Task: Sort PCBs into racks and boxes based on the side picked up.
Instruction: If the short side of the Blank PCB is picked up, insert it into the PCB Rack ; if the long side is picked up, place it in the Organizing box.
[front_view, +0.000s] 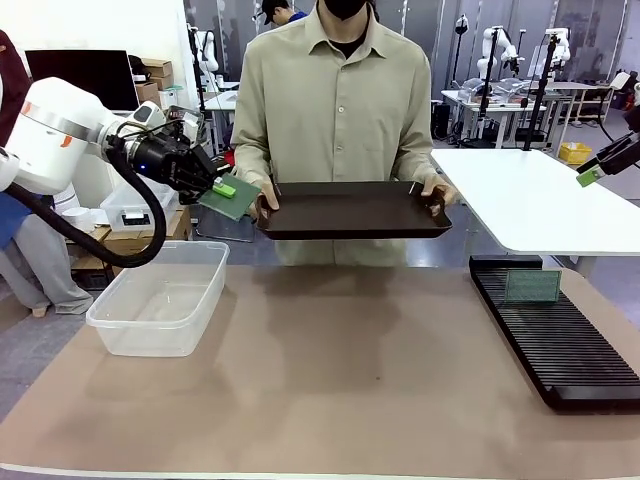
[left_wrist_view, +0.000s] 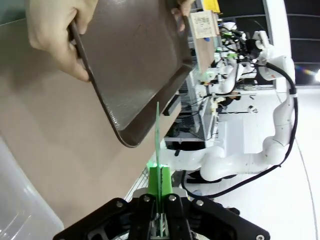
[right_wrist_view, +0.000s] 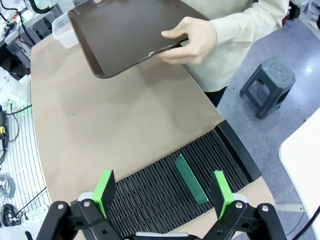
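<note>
My left gripper (front_view: 222, 188) is shut on a green PCB (front_view: 234, 197), held in the air just left of the tray and above the far end of the clear box (front_view: 160, 300). In the left wrist view this PCB (left_wrist_view: 158, 145) stands edge-on between the green pads (left_wrist_view: 154, 182). A second PCB (front_view: 532, 286) stands upright in a slot at the far end of the black rack (front_view: 560, 345). My right gripper (right_wrist_view: 164, 191) hangs open above the rack (right_wrist_view: 225, 150), over that standing PCB (right_wrist_view: 190, 178). The same gripper (front_view: 592, 176) is high at the right edge of the front view.
A person across the table holds an empty dark brown tray (front_view: 350, 208) with both hands (right_wrist_view: 192, 42). A white table (front_view: 540, 200) stands at the back right, and a grey stool (right_wrist_view: 267, 82) is on the floor beside the person. Brown table cover (front_view: 350, 380) lies between box and rack.
</note>
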